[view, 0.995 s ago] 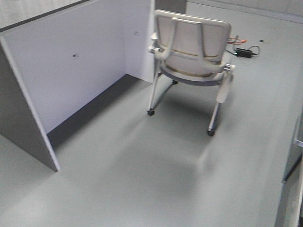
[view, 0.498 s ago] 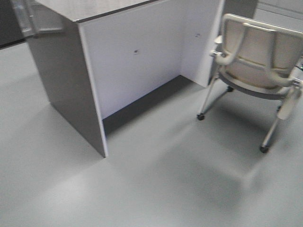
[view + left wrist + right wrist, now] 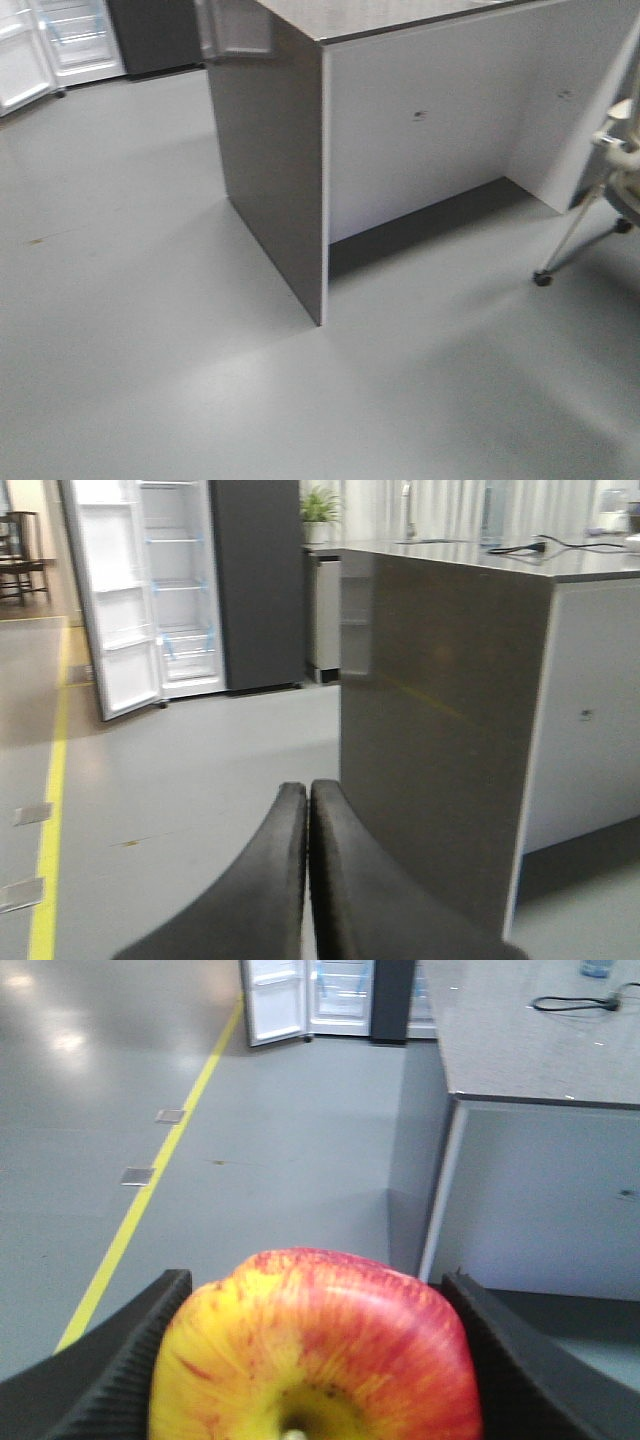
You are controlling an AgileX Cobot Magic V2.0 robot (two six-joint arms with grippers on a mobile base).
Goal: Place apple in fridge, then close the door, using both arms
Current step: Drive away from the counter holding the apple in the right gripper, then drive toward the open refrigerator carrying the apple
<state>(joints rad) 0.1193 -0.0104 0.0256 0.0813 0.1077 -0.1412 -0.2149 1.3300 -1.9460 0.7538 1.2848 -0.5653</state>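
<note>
The apple (image 3: 315, 1350) runs off the near edge, its underside unseen. The front view cuts off the blurred fridge (image 3: 80, 40) at far left and the chair (image 3: 618, 142) at right. Small items far along the surface (image 3: 590, 565) are unreadable.

Large open indoor hall, a lab or test space dressed as part kitchen, part office. Smooth grey floor (image 3: 150, 300) with a yellow line (image 3: 146, 1190) and metal floor plates (image 3: 137, 1176). One long table (image 3: 430, 150): dark end panel, white front, grey top. A black cable (image 3: 575, 1003) lies near its far edge. Beyond the far corner stand a tall fridge (image 3: 180, 580) with its door (image 3: 115, 610) swung open, a potted plant (image 3: 320, 505) and pale curtains (image 3: 450, 505). A wheeled office chair (image 3: 615, 170) sits at the right end of the front edge.
</note>
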